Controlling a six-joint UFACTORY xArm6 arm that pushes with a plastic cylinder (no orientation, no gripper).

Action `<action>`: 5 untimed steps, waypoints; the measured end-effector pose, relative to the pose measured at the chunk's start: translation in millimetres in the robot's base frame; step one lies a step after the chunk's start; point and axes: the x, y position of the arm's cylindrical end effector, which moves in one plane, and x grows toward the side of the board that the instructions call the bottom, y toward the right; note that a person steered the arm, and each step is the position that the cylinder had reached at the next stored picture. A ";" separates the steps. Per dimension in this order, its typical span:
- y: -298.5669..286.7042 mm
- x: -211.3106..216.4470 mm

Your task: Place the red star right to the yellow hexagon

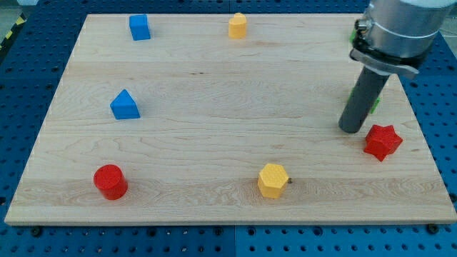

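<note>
The red star point(383, 141) lies near the view's right edge of the wooden board point(214, 86). The yellow hexagon point(273, 179) lies near the view's bottom edge, well to the left of the star and lower. My tip point(350, 129) rests on the board just left of the star and slightly above it, a small gap apart. The dark rod rises from it up to the grey arm at the view's top right.
A red cylinder point(110, 180) sits at the bottom left. A blue triangular block point(125, 105) sits at the left, a blue cube point(140, 27) at the top left, a small yellow block point(238, 25) at the top middle. A green block point(374, 104) is mostly hidden behind the rod.
</note>
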 end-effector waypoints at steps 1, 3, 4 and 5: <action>33.5 5.1; 74.3 52.8; 65.4 27.0; 34.9 21.5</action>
